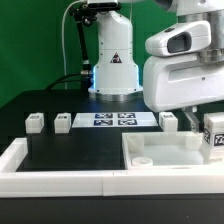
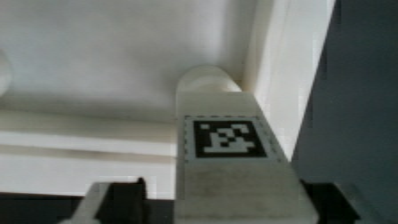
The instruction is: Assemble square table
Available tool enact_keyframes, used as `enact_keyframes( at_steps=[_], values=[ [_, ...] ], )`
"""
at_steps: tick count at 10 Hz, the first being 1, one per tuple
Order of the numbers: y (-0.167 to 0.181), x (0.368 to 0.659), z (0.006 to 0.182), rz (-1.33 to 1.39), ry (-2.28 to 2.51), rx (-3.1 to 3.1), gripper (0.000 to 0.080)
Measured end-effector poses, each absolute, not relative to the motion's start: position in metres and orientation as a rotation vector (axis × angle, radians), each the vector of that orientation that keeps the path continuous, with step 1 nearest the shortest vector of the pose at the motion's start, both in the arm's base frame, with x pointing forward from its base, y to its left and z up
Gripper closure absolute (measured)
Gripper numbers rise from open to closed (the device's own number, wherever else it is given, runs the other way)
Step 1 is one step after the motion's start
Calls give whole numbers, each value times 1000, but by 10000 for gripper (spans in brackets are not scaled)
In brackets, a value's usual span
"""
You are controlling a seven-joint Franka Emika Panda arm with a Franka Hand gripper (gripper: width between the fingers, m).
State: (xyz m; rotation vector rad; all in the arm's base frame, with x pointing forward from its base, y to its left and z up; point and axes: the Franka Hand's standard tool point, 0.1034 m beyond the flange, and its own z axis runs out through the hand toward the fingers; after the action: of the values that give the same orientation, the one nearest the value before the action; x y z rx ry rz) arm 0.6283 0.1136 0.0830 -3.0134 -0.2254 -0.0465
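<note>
While the gripper (image 2: 217, 198) straddles a tagged leg (image 2: 228, 150) at the table top (image 1: 160, 152), its fingers (image 2: 111, 202) do not clamp it yet. Step, likely: grasping a leg; next needs firm closure, then a turn to screw it in.

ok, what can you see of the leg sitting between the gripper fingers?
The leg is a chunky white block, plastic-looking, with flat faces and a rounded far end. One face carries a square black-and-white tag. In the wrist view it lies lengthwise between the two dark fingers of the gripper, which flank it closely; they do not press it yet. Behind it is a white surface, seemingly the table top.
</note>
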Motion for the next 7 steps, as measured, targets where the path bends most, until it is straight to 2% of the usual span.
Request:
enact_keyframes(
  at_steps=[1, 6, 7],
  values=[
    [114, 628, 83, -47, -226, -3013, 509],
    [114, 628, 83, -45, -199, -3014, 509],
    [113, 629, 83, -43, -30, -3017, 509]
  ],
)
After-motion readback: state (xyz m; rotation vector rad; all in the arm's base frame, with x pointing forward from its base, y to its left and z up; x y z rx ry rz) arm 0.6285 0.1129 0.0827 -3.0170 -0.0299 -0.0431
